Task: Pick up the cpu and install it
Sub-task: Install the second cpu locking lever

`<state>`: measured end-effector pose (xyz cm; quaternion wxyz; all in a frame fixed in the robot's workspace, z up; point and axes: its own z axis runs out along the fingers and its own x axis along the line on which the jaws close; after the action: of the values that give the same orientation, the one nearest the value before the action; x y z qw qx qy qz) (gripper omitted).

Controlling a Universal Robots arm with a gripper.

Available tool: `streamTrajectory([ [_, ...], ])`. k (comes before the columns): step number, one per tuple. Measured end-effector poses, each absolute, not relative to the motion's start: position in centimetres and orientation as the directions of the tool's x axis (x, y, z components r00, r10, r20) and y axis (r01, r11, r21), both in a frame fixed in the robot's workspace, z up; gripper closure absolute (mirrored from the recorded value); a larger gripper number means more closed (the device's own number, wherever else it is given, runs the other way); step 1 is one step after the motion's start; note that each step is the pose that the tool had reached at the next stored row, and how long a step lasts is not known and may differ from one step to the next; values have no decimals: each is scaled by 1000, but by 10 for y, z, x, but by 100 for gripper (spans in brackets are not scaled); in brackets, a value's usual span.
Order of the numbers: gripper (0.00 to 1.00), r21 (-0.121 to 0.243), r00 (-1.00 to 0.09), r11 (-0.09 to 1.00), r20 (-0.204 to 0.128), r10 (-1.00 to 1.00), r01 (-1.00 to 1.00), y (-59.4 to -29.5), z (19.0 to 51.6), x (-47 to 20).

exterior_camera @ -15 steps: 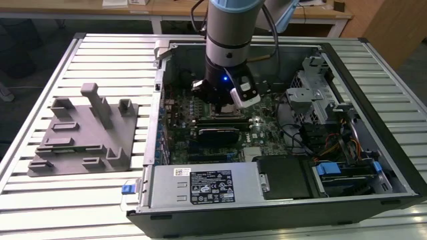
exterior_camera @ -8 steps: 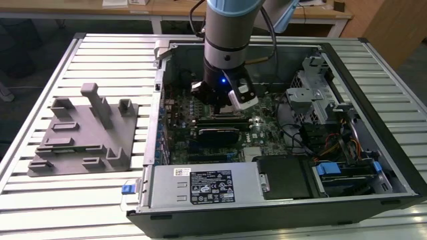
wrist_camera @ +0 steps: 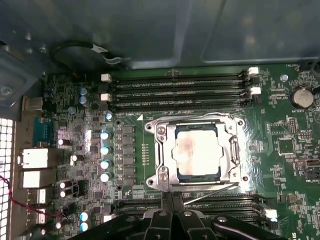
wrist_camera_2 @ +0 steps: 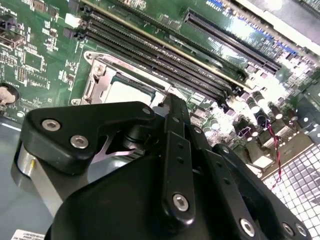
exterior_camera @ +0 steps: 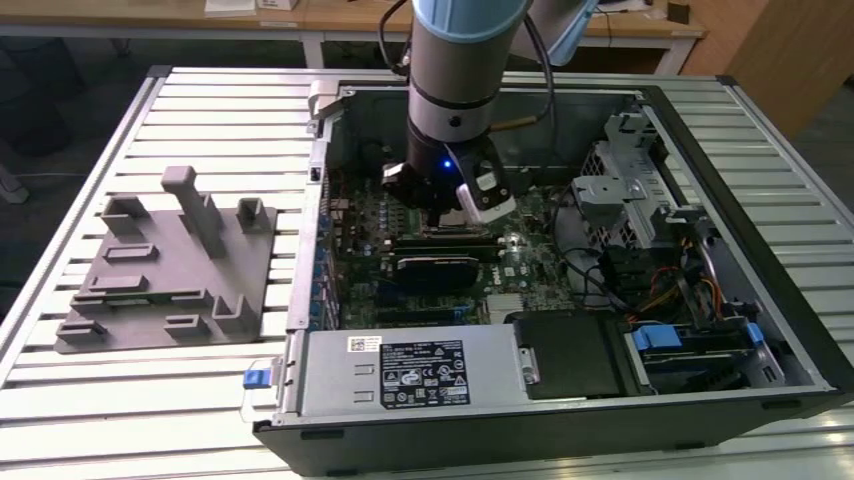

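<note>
Cpu [wrist_camera: 196, 151] lies flat, metal plate up, square within its socket frame [wrist_camera: 197, 152]; gripper [wrist_camera: 171, 212] fingers together just beside.

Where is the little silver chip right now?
The chip sits in the metal socket frame on the green board, beside the long memory slots in the first wrist view, with the robot's hand just beyond the frame.

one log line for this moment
cpu: in socket on motherboard | claw: beside socket, holds nothing | tray: outside case
</note>
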<state>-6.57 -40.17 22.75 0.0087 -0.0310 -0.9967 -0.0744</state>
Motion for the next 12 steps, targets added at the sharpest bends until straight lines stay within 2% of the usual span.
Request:
streamTrajectory([
  [12,89,163,-998,985,23,60,63,-405,215,-68],
])
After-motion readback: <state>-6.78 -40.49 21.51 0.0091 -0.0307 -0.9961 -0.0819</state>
